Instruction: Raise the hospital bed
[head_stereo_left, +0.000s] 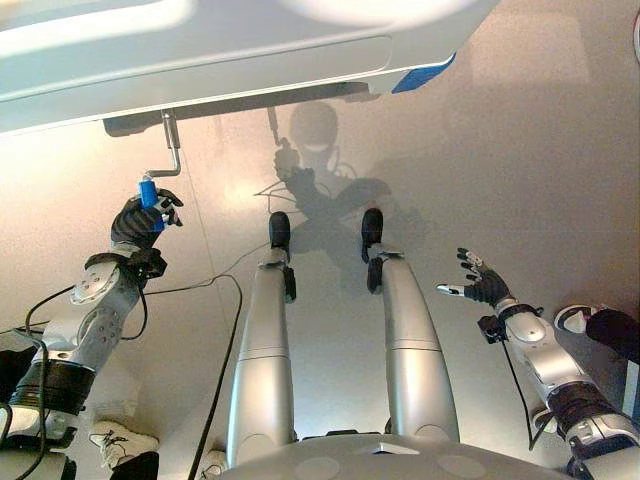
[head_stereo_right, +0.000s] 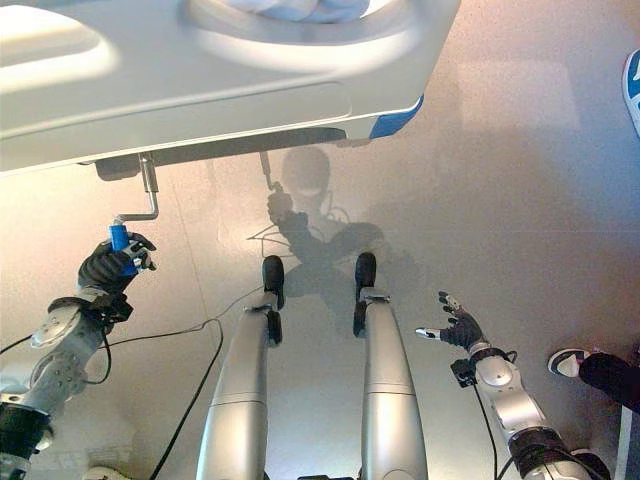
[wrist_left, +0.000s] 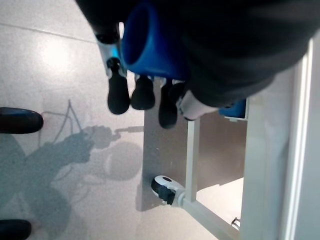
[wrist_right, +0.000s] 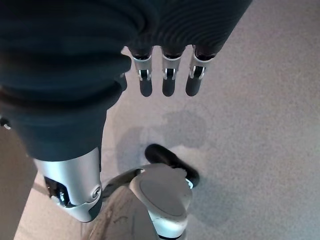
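Note:
The white hospital bed (head_stereo_left: 200, 50) spans the top of the eye views, its footboard edge above the floor. A metal crank (head_stereo_left: 173, 145) hangs from under the bed and ends in a blue handle (head_stereo_left: 148, 192). My left hand (head_stereo_left: 138, 222) is shut on that blue handle (wrist_left: 150, 42), fingers curled round it. My right hand (head_stereo_left: 478, 285) hangs apart at the lower right above the bare floor, fingers (wrist_right: 166, 77) straight and holding nothing.
A bed castor (wrist_left: 165, 187) and white frame leg stand on the grey floor under the bed. A person's shoe (head_stereo_left: 575, 318) and dark trouser leg are at the right edge. White shoes (head_stereo_left: 120, 440) lie at the lower left.

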